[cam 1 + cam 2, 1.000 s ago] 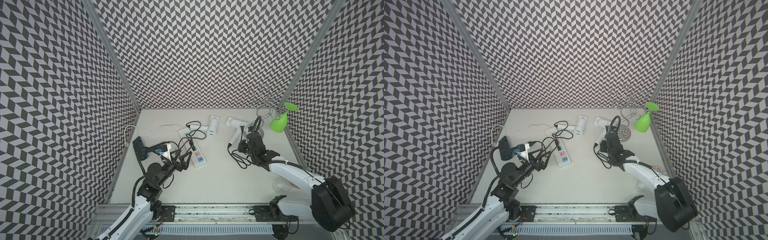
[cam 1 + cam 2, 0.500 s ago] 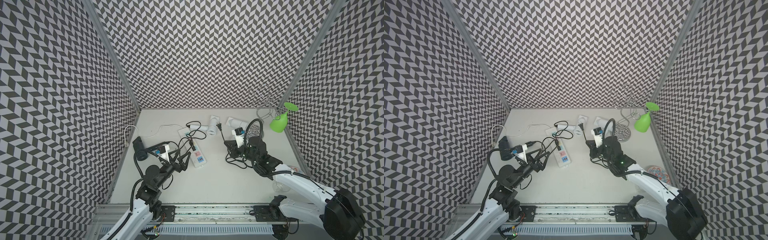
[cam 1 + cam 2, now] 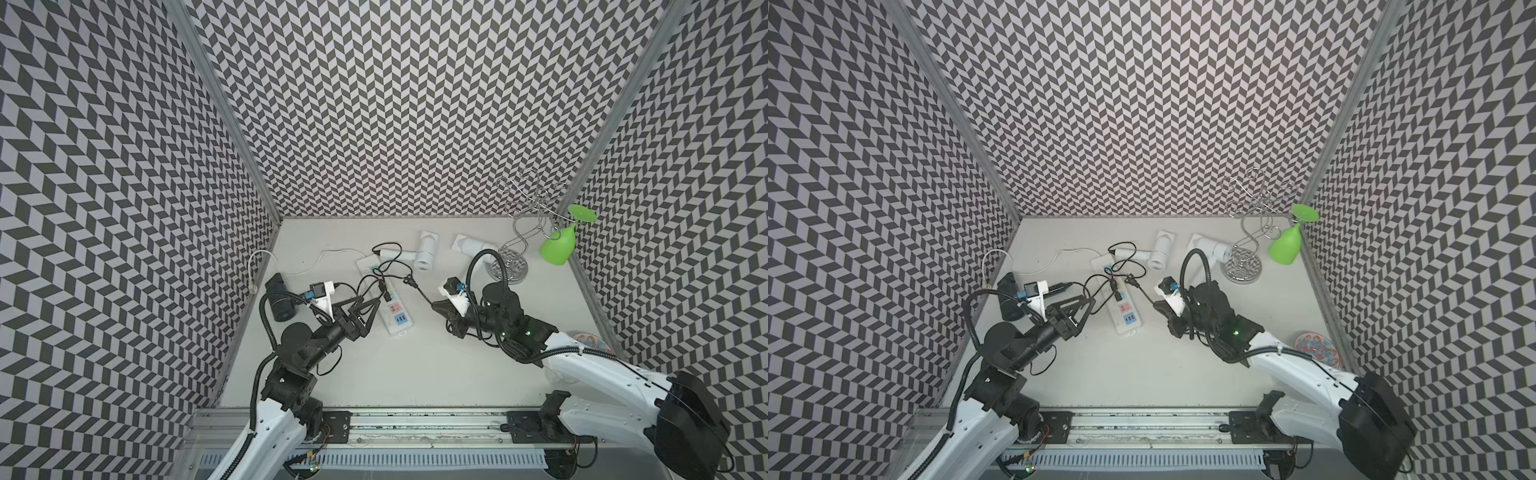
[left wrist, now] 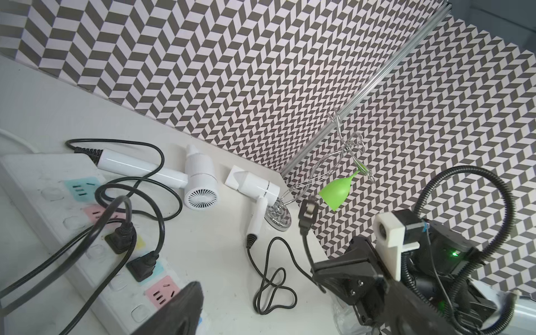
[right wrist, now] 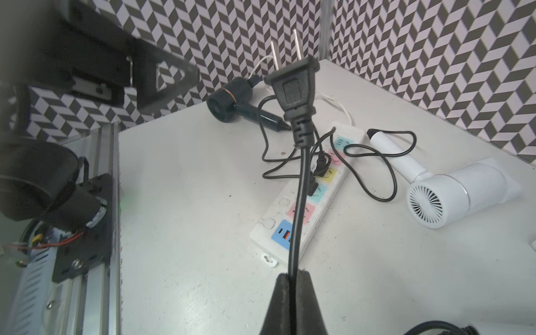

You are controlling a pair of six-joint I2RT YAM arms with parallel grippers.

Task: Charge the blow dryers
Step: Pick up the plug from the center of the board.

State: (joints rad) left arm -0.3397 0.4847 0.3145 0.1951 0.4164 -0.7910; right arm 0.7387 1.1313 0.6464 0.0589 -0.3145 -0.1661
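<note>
My right gripper (image 3: 436,306) (image 5: 293,280) is shut on the black cord just behind a two-pin plug (image 3: 409,282) (image 5: 293,84), which hangs in the air right of the power strip (image 3: 386,305) (image 5: 314,188). That cord loops back to a white blow dryer (image 3: 473,246) (image 4: 255,185) by the back wall. A second white blow dryer (image 3: 426,251) (image 5: 446,197) lies beside it. At the far left is the black blow dryer (image 3: 279,300) (image 5: 232,100). Two black plugs (image 4: 120,232) sit in the strip. My left gripper (image 3: 368,303) stands open and holds nothing, just left of the strip.
A chrome wire rack (image 3: 519,237) with a green wine glass (image 3: 559,246) hanging from it stands at the back right. A patterned plate (image 3: 590,343) lies near the right wall. The strip's white cable (image 3: 307,266) runs to the left wall. Loose cords loop over the strip.
My right gripper has swung left from beside the right white dryer toward the power strip, taking the cord and lifting the plug. The left arm has barely moved.
</note>
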